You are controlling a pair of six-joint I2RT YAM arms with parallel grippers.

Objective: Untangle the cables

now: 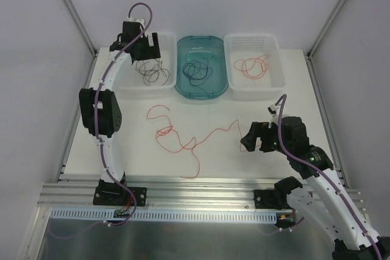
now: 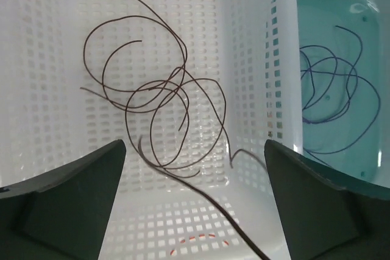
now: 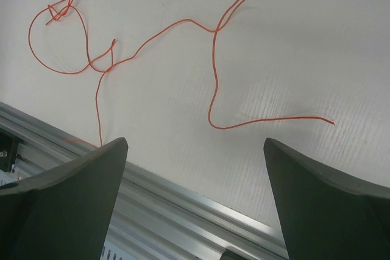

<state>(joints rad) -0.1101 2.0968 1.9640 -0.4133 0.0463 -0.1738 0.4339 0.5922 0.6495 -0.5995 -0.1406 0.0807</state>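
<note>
Dark brown cables (image 1: 151, 72) lie coiled in the left white basket (image 1: 129, 83). My left gripper (image 1: 148, 51) hangs over it, open. In the left wrist view the gripper (image 2: 195, 150) has its jaws wide apart above the brown coil (image 2: 152, 89), and one blurred brown strand runs between them toward the camera. Red-orange cables (image 1: 183, 136) lie tangled on the table. My right gripper (image 1: 250, 140) is open at their right end, and the wrist view (image 3: 195, 147) shows the red-orange strand (image 3: 213, 77) just ahead of it. Black-blue cables (image 1: 198, 71) lie in the teal bin (image 1: 183, 86).
A right white basket (image 1: 277, 77) holds more red-orange cables (image 1: 251, 66). The teal bin (image 2: 341, 4) with its black-blue cables (image 2: 332, 89) sits right of the left basket's wall (image 2: 244, 28). An aluminium rail (image 1: 195, 190) runs along the table's near edge, under my right gripper (image 3: 183, 205).
</note>
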